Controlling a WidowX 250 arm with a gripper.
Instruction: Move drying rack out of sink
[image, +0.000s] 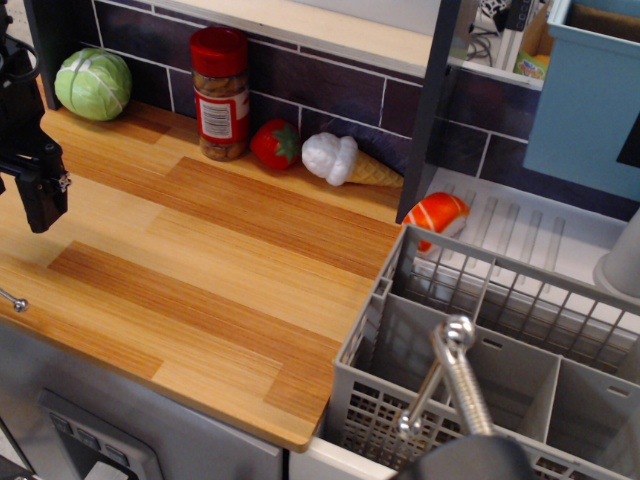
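The drying rack (480, 350) is a light-grey slatted basket with inner dividers at the lower right, sitting in the sink. Only a strip of the sink's white rim (325, 463) shows below the rack's near corner. My black gripper (42, 195) hangs at the far left over the wooden countertop, far from the rack and touching nothing. Its fingers stand apart with a gap between them.
A chrome faucet (455, 380) rises in front of the rack. Behind the rack lies a white ribbed drainboard (530, 225) with an orange sushi piece (436, 215). A cabbage (92, 84), spice jar (221, 95), strawberry (275, 144) and ice cream cone (345, 162) line the back wall.
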